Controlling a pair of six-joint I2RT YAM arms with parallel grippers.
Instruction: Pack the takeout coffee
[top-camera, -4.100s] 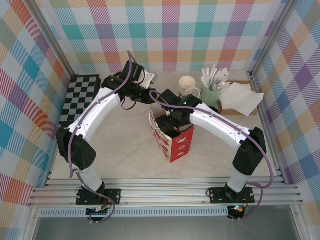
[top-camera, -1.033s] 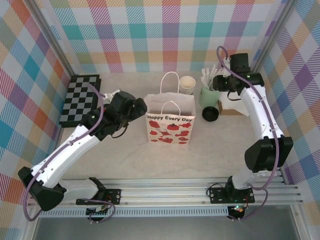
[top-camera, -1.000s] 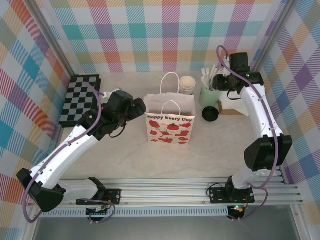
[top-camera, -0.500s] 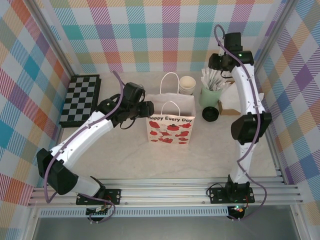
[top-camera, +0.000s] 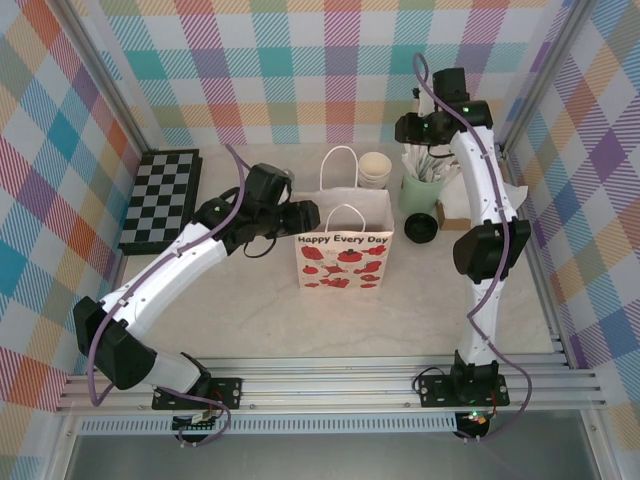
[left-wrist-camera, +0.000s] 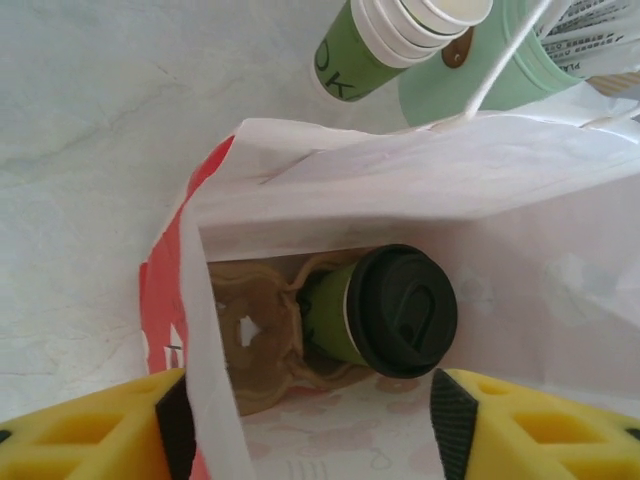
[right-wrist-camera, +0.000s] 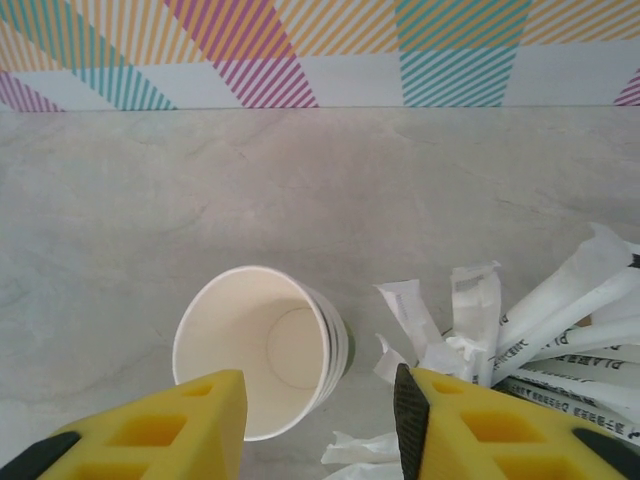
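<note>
I note one lidded coffee (left-wrist-camera: 385, 312) inside the paper bag (left-wrist-camera: 420, 190), in a cardboard carrier (left-wrist-camera: 250, 335); a loose black lid sits on the desk (top-camera: 250, 300). Left hand (left-wrist-camera: 310, 400) released at the bag's mouth; right hand (right-wrist-camera: 318, 400) part open above stacked empty cups (right-wrist-camera: 262, 345).

- Left arm (top-camera: 165, 272): elbow low at the near left, white forearm slanting up and rightward toward the middle, wrist bent at the end.
- Left tool (top-camera: 300, 214) (left-wrist-camera: 310, 425): angled downward, yellow fingers (left-wrist-camera: 90, 435) set apart, jaws partly open.
- Right arm (top-camera: 482, 190): raised tall from its near-right base, dark elbow joint midway, upper link stretched toward the far side.
- Right tool (top-camera: 405, 128) (right-wrist-camera: 315, 425): turned leftward and tipped down, yellow fingers (right-wrist-camera: 170, 430) spread, jaws parted.
</note>
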